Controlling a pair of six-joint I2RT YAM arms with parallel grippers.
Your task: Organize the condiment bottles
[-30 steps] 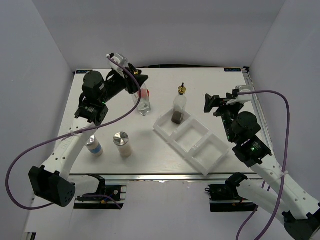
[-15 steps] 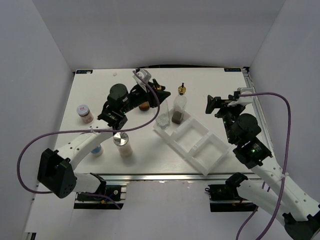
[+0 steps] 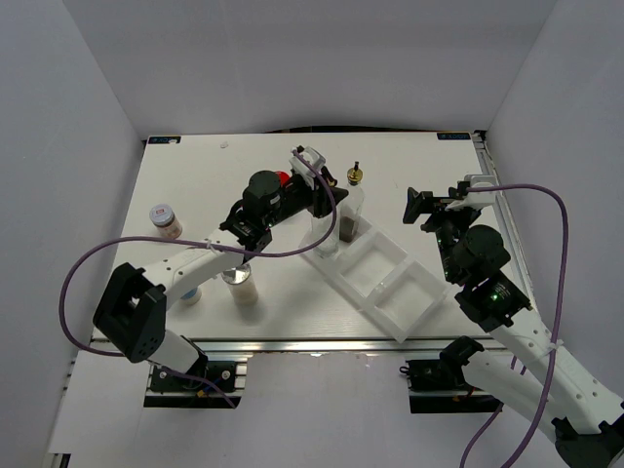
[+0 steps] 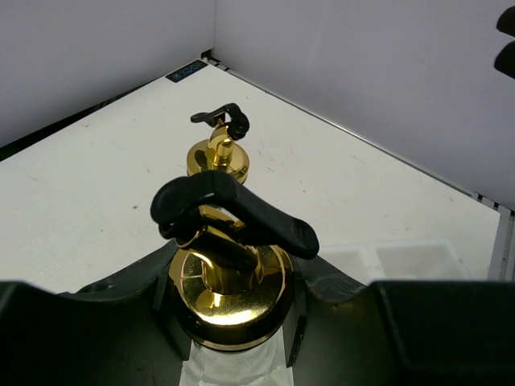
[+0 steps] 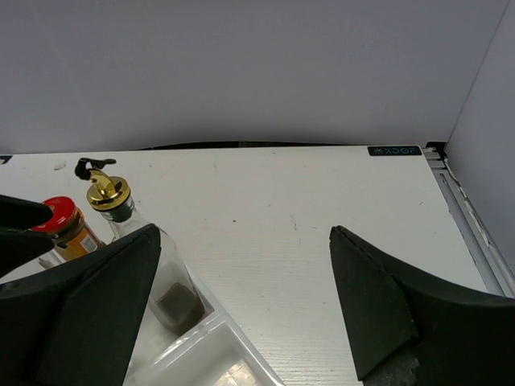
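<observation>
In the top external view, the left gripper (image 3: 321, 205) is seen at the middle of the frame, clamped on the neck of a clear gold-spouted bottle (image 3: 322, 235). The glass body hangs directly below the claw, at the upper left end of the white tray (image 3: 392, 289). Whether it rests in the compartment or on the rim cannot be told. The bottle appears upright, long axis vertical. Just to its right, a second gold-spouted bottle (image 3: 351, 203) is stood upright in the tray's upper left compartment. A red-lidded jar (image 3: 283, 178) is half hidden behind the arm. A pale-lidded jar (image 3: 164, 220) is seen at the left. A silver-capped shaker (image 3: 237, 282) and a blue-labelled bottle (image 3: 187, 293) are found at the lower left. The right gripper (image 3: 420, 207) is held to the right of the tray, apart from all bottles.

In the left wrist view, the clear gold-spouted bottle (image 4: 230, 296) is gripped between the fingers (image 4: 165, 310), its gold cap facing the camera. Its black spout lever is pointed to the lower right. The second gold-spouted bottle (image 4: 219, 158) is seen behind it.

In the right wrist view, the right gripper (image 5: 241, 310) is spread wide, with nothing held. The second gold-spouted bottle (image 5: 121, 211) is seen at the lower left, spout up, beside the red-lidded jar (image 5: 66, 226).
</observation>
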